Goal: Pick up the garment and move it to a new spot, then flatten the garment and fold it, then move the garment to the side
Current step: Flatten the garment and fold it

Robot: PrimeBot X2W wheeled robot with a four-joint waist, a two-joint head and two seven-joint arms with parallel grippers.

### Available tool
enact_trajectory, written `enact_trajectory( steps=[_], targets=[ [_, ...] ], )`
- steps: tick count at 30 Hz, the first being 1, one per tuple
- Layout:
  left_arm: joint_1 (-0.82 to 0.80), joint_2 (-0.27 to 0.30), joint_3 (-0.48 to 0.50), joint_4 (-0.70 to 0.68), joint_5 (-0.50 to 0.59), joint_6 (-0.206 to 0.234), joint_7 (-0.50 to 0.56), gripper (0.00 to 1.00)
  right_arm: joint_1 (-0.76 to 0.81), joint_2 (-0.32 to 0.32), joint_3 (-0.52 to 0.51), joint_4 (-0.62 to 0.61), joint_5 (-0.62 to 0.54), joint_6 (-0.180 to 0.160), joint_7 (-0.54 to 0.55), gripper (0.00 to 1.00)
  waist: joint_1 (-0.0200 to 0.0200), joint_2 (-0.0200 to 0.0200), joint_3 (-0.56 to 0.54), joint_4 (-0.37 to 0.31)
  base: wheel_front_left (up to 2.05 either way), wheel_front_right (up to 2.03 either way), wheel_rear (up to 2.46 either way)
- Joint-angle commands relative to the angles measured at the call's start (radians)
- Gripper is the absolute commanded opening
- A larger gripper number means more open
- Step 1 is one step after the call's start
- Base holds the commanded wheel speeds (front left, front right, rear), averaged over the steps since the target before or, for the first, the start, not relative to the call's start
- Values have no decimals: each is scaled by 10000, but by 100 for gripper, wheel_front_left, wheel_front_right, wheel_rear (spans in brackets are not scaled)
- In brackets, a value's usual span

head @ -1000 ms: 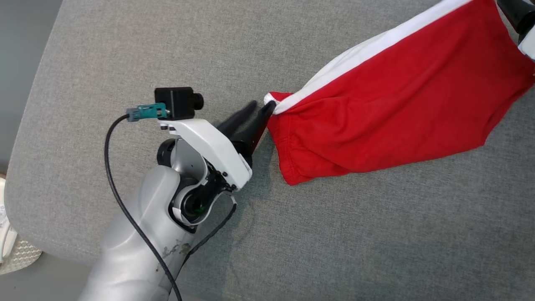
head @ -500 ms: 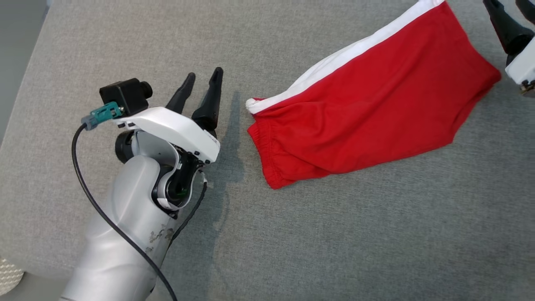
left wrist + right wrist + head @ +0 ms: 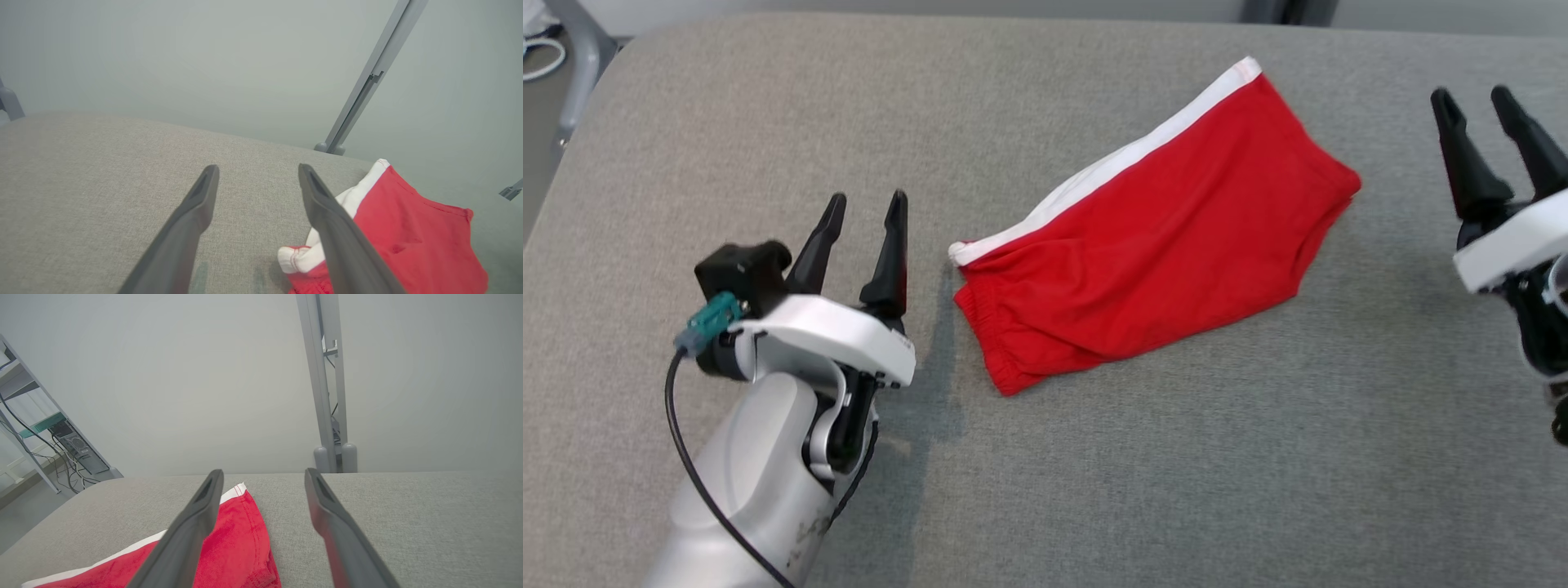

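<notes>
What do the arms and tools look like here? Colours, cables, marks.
The left tool and right tool each have two long, dark, tapered fingers on a white shell. The left forearm is silver-grey, scuffed low down. A black camera sits on its wrist, with a teal plug and black cable.

- left gripper (image 3: 867,196): two long dark fingers (image 3: 888,257), tapering to points.
- right gripper (image 3: 1470,92): matching dark tapered pair on a white housing (image 3: 1507,245).
- wrist cover (image 3: 833,335): glossy white, small dark screws along its edge.
- camera block (image 3: 737,273): black, with teal connector (image 3: 704,321) and black cable (image 3: 669,392).
- forearm (image 3: 743,482): silver-grey, rounded, paint scuffed low down.
</notes>
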Motion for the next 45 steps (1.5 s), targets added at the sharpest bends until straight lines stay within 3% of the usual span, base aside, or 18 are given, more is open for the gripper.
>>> enact_trajectory(
  steps=[1,10,15,24,28,34,38,45],
  targets=[
    [101,84,11,-27,96,83,-37,100,148,17,9,-45,-90,-5,-90,100,0,-1,-307,-264,0,0,0],
    [1646,-79,865,-1027,1139,486,-159,100,1880,576,-626,-348,-1466,-5,-1204,100,0,-1,-1082,-843,0,0,0],
    [2781,-392,1514,-1785,2242,371,-164,100,2957,1196,-1617,-660,-2807,-5,-1412,100,0,-1,-1402,-1138,0,0,0],
    [4354,-1024,2787,-2928,3628,215,-166,100,4396,2381,-2831,-1638,-4055,-5,-1425,100,0,-1,-1682,-1336,0,0,0],
    [4802,-1093,2923,-3553,4641,95,-167,100,4812,2765,-3087,-1819,-4369,-5,-1428,100,0,-1,-1742,-1316,0,0,0],
    [5263,-1114,2737,-3884,4561,214,-161,100,5088,3122,-3315,-1967,-4960,-5,-1428,100,0,-1,-1719,-1171,0,0,0],
    [5233,-1119,2551,-3880,4626,316,-160,100,5115,3196,-3338,-1943,-5120,-5,-1429,100,0,-1,-1661,-1047,0,0,0],
    [5088,-1120,2312,-3756,4564,340,-160,100,4930,3392,-3313,-1547,-3689,-5,-793,100,0,-1,-1483,-785,0,0,0]
  ],
)
